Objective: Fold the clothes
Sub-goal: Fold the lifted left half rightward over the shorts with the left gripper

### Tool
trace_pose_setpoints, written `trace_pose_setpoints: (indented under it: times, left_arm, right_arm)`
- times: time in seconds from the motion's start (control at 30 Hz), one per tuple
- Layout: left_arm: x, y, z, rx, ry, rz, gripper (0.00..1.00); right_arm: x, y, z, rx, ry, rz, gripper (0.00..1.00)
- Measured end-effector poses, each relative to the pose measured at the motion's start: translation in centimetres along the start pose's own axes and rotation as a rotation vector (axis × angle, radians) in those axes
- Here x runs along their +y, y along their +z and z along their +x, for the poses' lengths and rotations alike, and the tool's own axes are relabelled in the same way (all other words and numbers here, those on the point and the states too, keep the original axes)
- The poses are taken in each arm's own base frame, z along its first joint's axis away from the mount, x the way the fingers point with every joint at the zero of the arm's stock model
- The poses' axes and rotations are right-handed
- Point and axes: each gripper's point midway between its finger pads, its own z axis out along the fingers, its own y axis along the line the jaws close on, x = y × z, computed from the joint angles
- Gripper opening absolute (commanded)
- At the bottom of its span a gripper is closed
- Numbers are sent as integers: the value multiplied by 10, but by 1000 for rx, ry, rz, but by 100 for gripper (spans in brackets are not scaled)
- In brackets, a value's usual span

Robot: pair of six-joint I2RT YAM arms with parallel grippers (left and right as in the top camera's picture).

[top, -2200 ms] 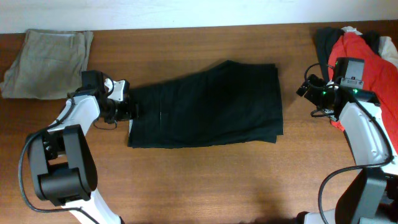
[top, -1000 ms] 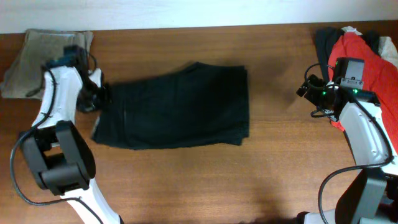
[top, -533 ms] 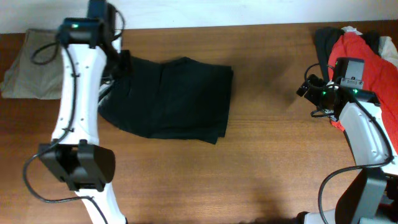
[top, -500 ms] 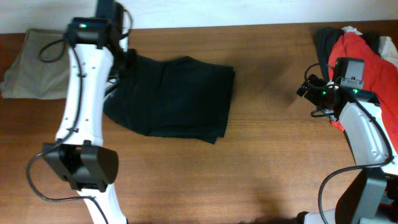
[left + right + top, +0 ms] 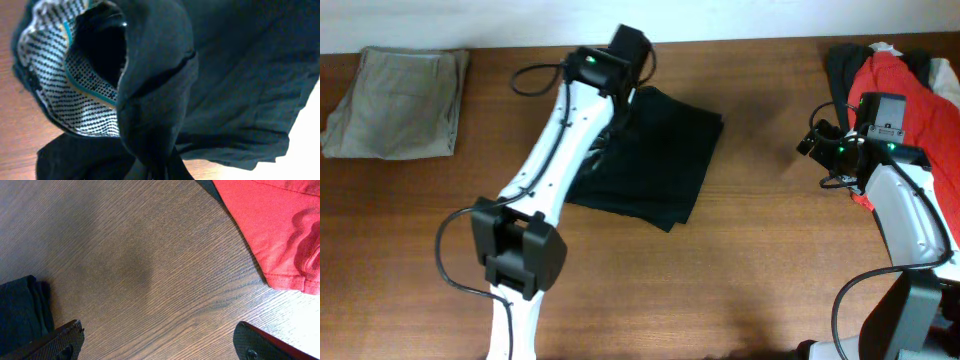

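**A:** Where are the shorts?

**B:** On the table, in the middle toward the far edge. They lie skewed and partly doubled over. Their upper left corner rises to the left gripper, which stands right over it.

**A:** Is that gripper holding them?

**B:** Yes, it is clamped on the shorts. In the left wrist view the black cloth gathers to a tight pinch at the bottom edge and drapes away from there. It covers the fingers themselves. A checked lining with a teal stripe gapes open at the left.

**A:** And the other arm?

**B:** The right gripper hangs over bare wood, well apart from the shorts. Its two fingertips sit at opposite bottom corners of its wrist view, spread wide with nothing between them.

**A:** Anything else about?

**B:** A red cloth is heaped on a dark cloth in the far right corner, just beside the right gripper. A khaki pile lies folded in the far left corner. The left arm stretches across the table's middle and covers the left edge of the shorts.
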Motion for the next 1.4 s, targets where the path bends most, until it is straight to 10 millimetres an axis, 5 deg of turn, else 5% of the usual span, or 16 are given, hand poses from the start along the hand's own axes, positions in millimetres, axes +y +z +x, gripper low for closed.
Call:
trace_pose_setpoints:
  times: [0.1, 0.2, 0.3, 0.47, 0.57, 0.67, 0.8, 0.97, 1.23, 1.4]
  left_arm:
    - [2, -2, 4, 1, -4, -65, 1]
    - [33, -1, 12, 50, -60, -114, 1]
    - [111, 2, 30, 140, -229, -199, 1]
    - [187, -6, 62, 240, -400, -346, 1]
    - [211, -23, 73, 239, -464, -409, 1]
    - [228, -64, 77, 143, -527, -442, 1]
    - [222, -89, 75, 81, -520, -449, 1]
    - [179, -86, 47, -12, -435, -412, 1]
    - [138, -24, 5, -39, -415, -281, 1]
    - [113, -21, -8, -79, -383, -238, 1]
  right_arm:
    - [0, 0, 0, 0, 0, 0, 99]
    - [0, 0, 0, 0, 0, 0, 99]
    - [0, 0, 0, -1, 0, 0, 99]
    - [0, 0, 0, -1, 0, 0, 99]
    - [0, 0, 0, 0, 0, 0, 99]
    - [0, 0, 0, -1, 0, 0, 99]
    - [0, 0, 0, -1, 0, 0, 99]
    - [0, 0, 0, -1, 0, 0, 99]
    - [0, 0, 0, 0, 0, 0, 99]
    - [0, 0, 0, -1, 0, 0, 99]
